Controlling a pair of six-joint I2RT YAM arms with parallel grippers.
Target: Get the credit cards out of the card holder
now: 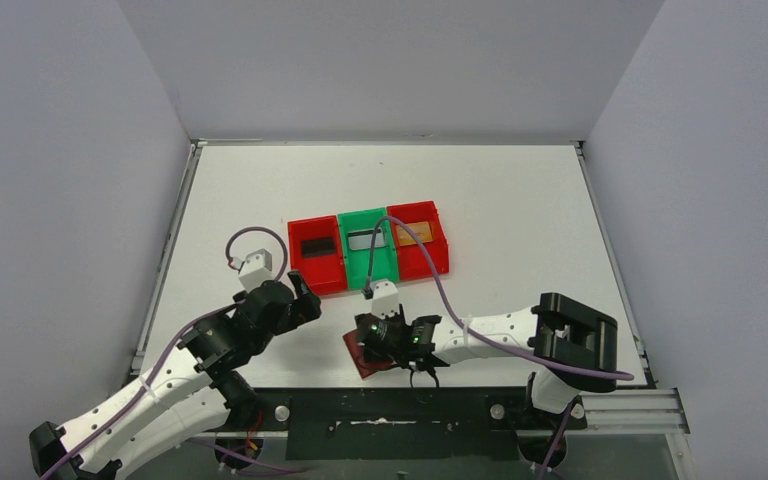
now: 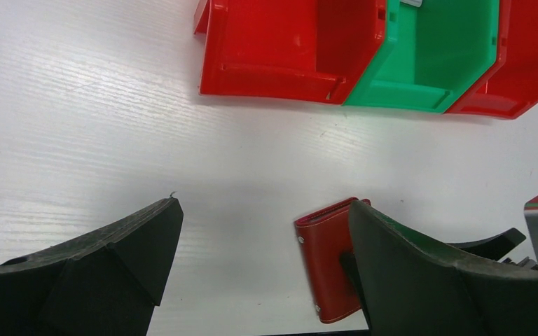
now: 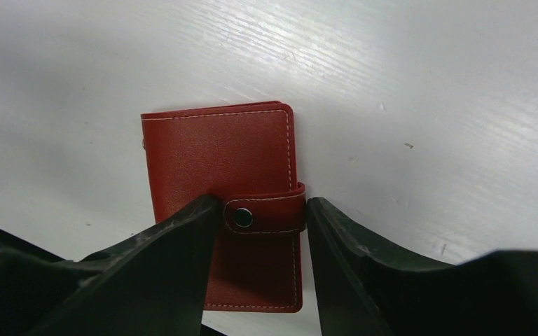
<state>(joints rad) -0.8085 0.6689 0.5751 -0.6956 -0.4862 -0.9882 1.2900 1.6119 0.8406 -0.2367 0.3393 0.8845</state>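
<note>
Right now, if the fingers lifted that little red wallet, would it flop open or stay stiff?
Probably fairly stiff: the card holder lies flat and closed, its snap tab buttoned, so it should not flop open. It looks thin and small, so likely light. Its smooth cover on the smooth table may slide when pushed rather than tip.

No text, brand, number or sign can be read in any view. The card holder [image 3: 217, 154] shows a plain stitched cover, and the credit cards [image 1: 317, 246] in the bins [image 1: 318, 278] are too small to read.
</note>
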